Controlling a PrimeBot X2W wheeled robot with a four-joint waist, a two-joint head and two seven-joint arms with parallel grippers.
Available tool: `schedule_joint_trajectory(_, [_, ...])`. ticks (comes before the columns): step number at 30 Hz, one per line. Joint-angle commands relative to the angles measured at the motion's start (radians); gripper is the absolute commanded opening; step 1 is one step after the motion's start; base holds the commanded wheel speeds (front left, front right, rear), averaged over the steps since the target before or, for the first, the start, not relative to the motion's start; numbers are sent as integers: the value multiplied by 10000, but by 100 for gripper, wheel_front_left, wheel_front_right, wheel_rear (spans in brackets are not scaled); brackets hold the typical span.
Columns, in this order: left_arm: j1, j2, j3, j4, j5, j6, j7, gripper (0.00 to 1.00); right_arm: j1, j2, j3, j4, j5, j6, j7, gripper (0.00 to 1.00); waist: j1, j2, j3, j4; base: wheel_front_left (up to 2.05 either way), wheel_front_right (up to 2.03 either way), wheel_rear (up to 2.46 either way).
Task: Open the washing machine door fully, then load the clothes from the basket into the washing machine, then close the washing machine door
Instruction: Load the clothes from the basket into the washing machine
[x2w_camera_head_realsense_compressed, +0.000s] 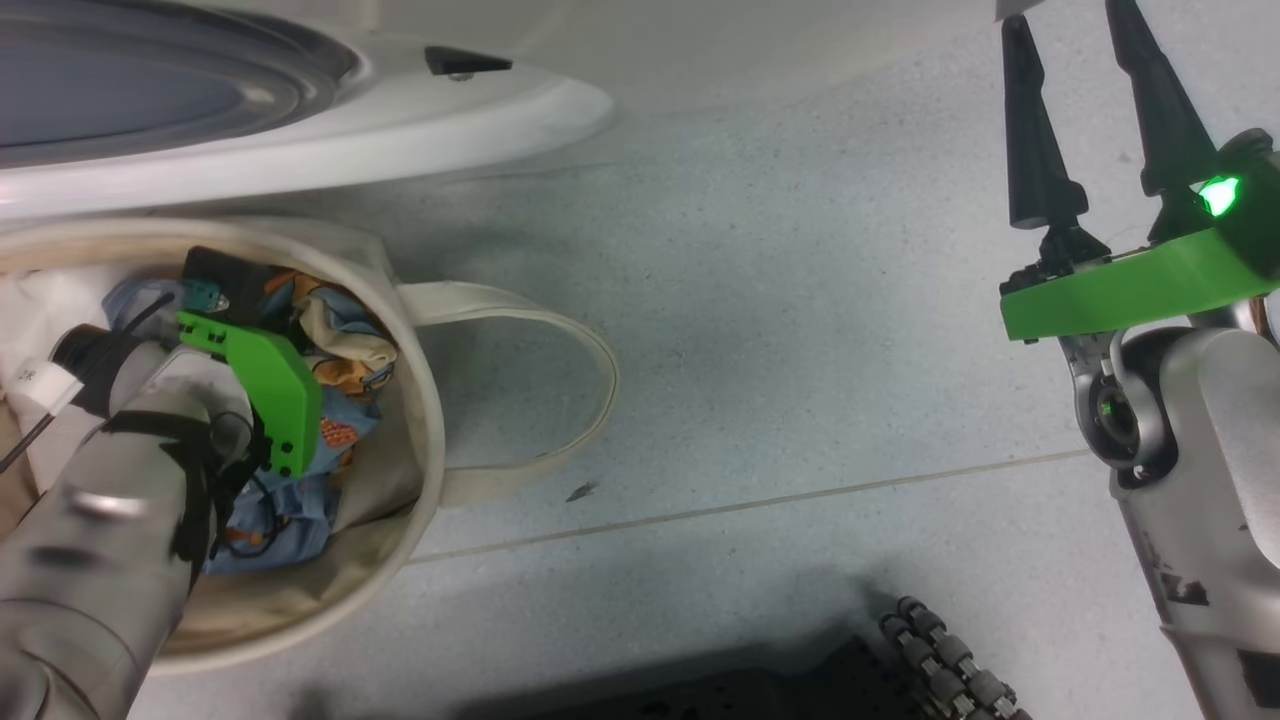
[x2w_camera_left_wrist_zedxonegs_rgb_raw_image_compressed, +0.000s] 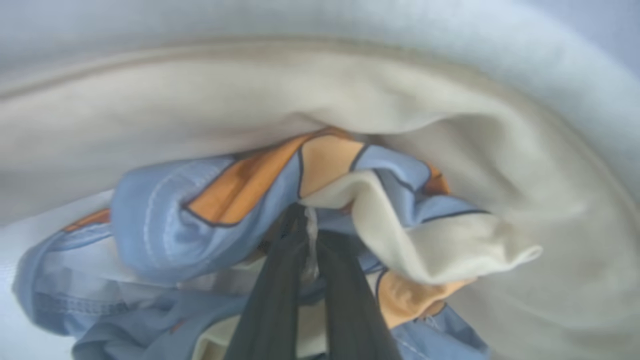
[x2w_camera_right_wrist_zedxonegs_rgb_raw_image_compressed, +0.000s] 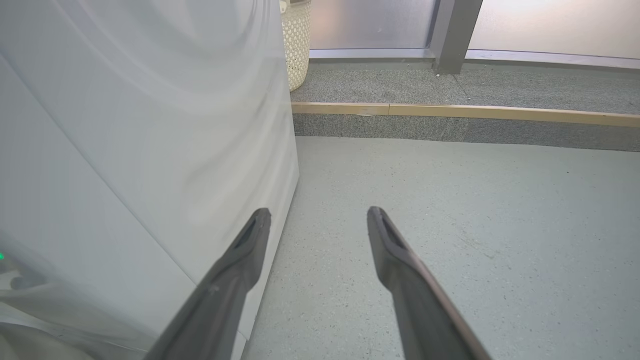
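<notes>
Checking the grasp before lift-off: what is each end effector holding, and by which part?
The left end effector pinches a fold of the clothes; the right end effector holds nothing.

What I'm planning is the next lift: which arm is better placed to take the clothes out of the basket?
Left. The left gripper is down inside the basket, shut on the clothes. The right gripper hangs open over bare floor, away from it.

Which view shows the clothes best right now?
Left wrist view: the clothes sit close up, left claw shut on a fold. Head view has them in the basket, partly behind the left arm. Right wrist view faces the floor.
</notes>
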Motion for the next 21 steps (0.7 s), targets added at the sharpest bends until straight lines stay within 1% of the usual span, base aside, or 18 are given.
schedule_joint_trajectory(1, [-97,248,260,20,-127,-41,-160,0,408,-8,39,-275,-25,2,-28,100,1,0,-30,41,0,0,0])
schedule_joint_trajectory(9, [148,71,399,21,-371,-238,-604,0,367,37,97,56,155,2,-301,100,1,0,-428,252,0,0,0])
schedule_joint_trajectory(16, [550,-81,435,21,-545,-422,-1016,0,267,116,396,731,500,2,-696,100,1,0,-1089,410,0,0,0])
schedule_joint_trajectory(21, [865,-131,506,-60,-699,-473,-1239,0,203,174,611,1156,729,2,-903,100,1,0,-1566,455,0,0,0])
